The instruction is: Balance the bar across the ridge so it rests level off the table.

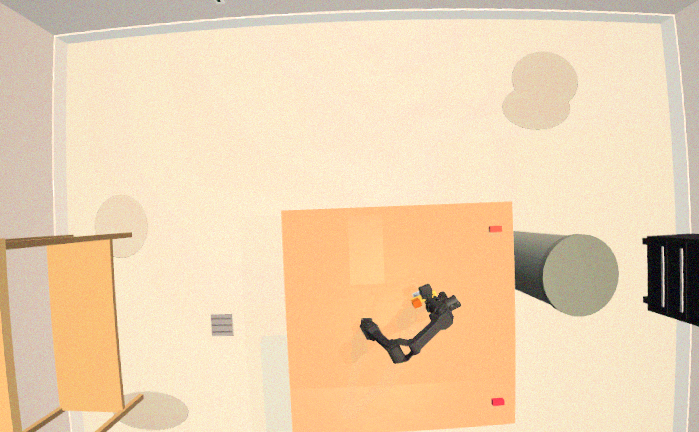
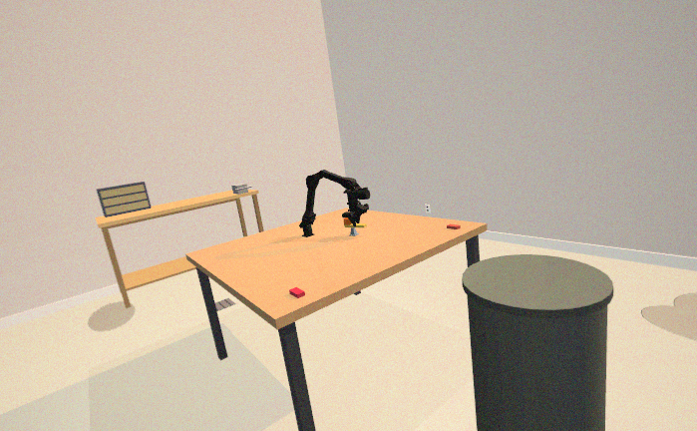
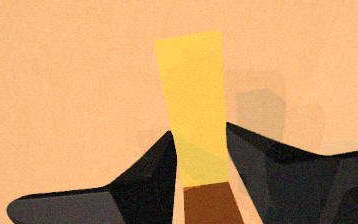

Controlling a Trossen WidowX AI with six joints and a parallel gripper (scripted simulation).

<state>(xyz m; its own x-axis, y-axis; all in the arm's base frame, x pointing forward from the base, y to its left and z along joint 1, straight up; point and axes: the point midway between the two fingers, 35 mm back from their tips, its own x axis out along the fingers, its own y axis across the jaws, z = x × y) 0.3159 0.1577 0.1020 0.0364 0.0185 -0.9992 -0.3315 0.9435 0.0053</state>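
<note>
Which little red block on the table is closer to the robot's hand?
The red block at the far corner in the top view; the other red block lies farther from the gripper.

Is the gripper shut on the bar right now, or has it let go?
Shut on the bar: in the wrist view the gripper's dark fingers press both sides of it.

Orange table (image 2: 372, 251), wooden shelf (image 2: 178, 206), grey drum (image 2: 537, 342), cream floor (image 2: 126, 375).

There is one table (image 2: 264, 267), two red blocks (image 2: 296, 291) (image 2: 453, 225), one robot arm (image 2: 329, 180), one bar (image 3: 195, 100), one cylinder bin (image 2: 537, 332) and one shelf (image 2: 174, 206).
</note>
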